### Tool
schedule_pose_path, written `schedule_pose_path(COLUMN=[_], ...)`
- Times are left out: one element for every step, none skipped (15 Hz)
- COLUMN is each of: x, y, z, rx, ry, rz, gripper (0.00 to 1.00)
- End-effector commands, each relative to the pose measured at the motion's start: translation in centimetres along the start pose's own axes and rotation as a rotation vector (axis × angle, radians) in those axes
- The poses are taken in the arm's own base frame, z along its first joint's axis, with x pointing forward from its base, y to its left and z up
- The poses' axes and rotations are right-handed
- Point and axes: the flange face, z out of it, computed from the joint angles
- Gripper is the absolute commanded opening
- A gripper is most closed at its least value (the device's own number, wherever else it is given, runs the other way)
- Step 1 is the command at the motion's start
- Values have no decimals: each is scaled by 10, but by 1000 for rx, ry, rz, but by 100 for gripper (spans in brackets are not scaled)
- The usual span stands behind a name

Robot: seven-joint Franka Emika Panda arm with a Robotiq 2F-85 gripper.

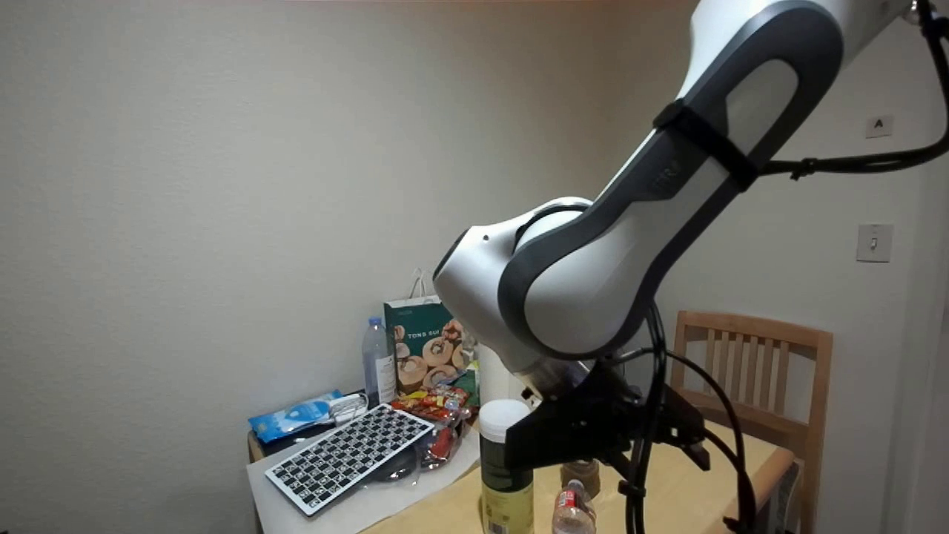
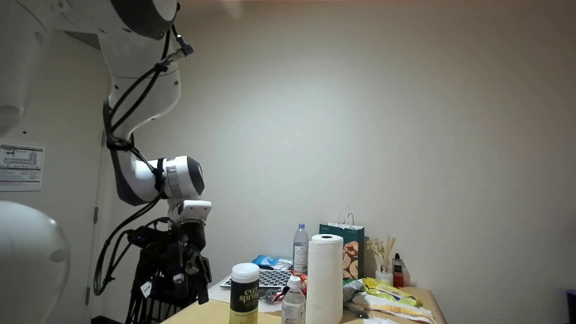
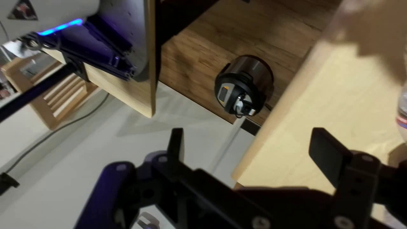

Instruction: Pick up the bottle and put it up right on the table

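A small clear bottle [image 2: 293, 306] with a white cap stands upright on the light tan table [image 2: 198, 314]. A clear bottle [image 1: 574, 512] with a red label shows low in an exterior view; I cannot tell whether it is the same one. In the wrist view, part of a clear bottle [image 3: 403, 109] with a red and blue band is cut off by the right edge. My gripper [image 3: 248, 135] is open, its black fingers wide apart with nothing between them. It hangs over the table's edge, to the side of the bottles and apart from them.
A black and yellow canister [image 2: 244, 294] with a white lid stands close to the bottle, beside a paper towel roll [image 2: 325, 279]. Farther back are a blue-capped tall bottle [image 1: 379, 363], a green bag [image 1: 422, 341] and a checkered board [image 1: 348, 460]. A wooden chair [image 1: 812, 386] stands behind.
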Motion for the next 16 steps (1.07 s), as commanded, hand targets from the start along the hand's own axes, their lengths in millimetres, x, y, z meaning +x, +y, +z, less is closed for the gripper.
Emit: schedule_pose_path(x=[-1, -2, -2, -2, -2, -2, -1, 2, 3, 5, 7, 9, 10, 12, 13, 15], y=[24, 14, 16, 17, 18, 18, 13, 7, 3, -1, -6, -12, -17, -24, -30, -37], z=[33, 16, 25, 30, 32, 32, 34, 38, 41, 46, 51, 56, 61, 66, 70, 75], rx=[-120, -65, -89, -102, -107, -108, -113, -106, -104, -99, -95, -87, -73, -57, -44, -33], ry=[-53, -26, -27, -28, -28, -28, -23, -23, -21, -26, -28, -32, -30, -24, -18, -17], rz=[143, 67, 94, 107, 115, 118, 116, 110, 111, 108, 107, 107, 104, 102, 97, 89], gripper=[100, 100, 100, 100, 100, 100, 100, 100, 100, 100, 100, 100, 100, 100, 100, 100])
